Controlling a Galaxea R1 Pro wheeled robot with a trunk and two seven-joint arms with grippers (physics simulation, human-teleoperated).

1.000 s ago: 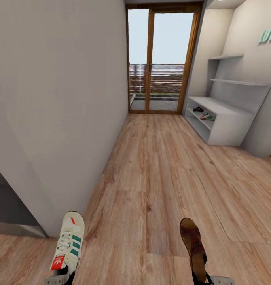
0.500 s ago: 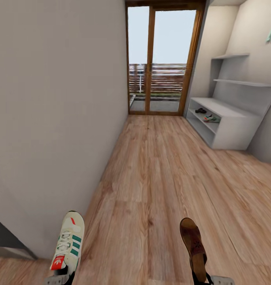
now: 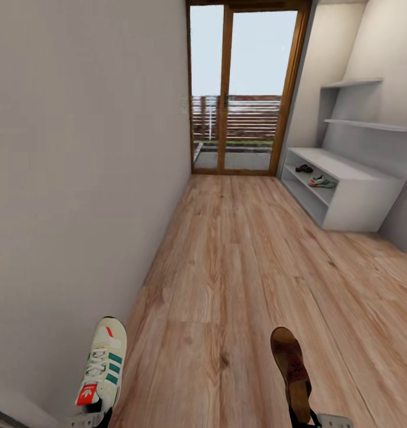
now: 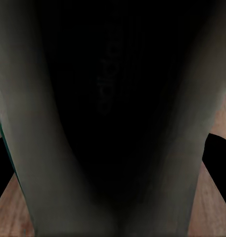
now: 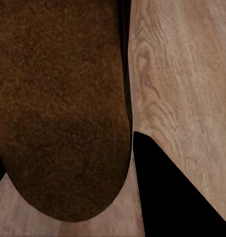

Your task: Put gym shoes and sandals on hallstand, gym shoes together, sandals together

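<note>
The corridor floor (image 3: 239,279) is light brown wood-grain plank, long boards running away toward a wood-framed glass door (image 3: 245,89) at the far end. A flat, matt grey-white wall (image 3: 78,178) lines one side. Far ahead of the fingers and off toward the right arm's side stands the hallstand (image 3: 352,196), a pale grey-white boxy unit with a wide bench top, two low open shelves beneath and staggered shelves above. On its upper low shelf sit a dark sandal (image 3: 304,169) and, just beside it, a second gym shoe (image 3: 322,182), small and hard to read at this range.

The left gripper (image 3: 93,411) shows at the bottom edge of the head view, gripping the heel end of a gym shoe (image 3: 102,368): cream-white, rounded toe, white laces, three green side stripes, a red-orange tongue label. The shoe reaches out ahead of the fingers, toe forward, above the floor. In the left wrist view its dark hollow inside (image 4: 113,113) crowds the lens (faint lettering on the insole).

The right gripper (image 3: 304,419) likewise peeks in at the bottom edge, clamped on the rear of a brown sandal (image 3: 289,368), a long oval with a grainy, cork-like face (image 5: 58,108) in the right wrist view. It too projects forward from the fingers, clear of the planks.
</note>
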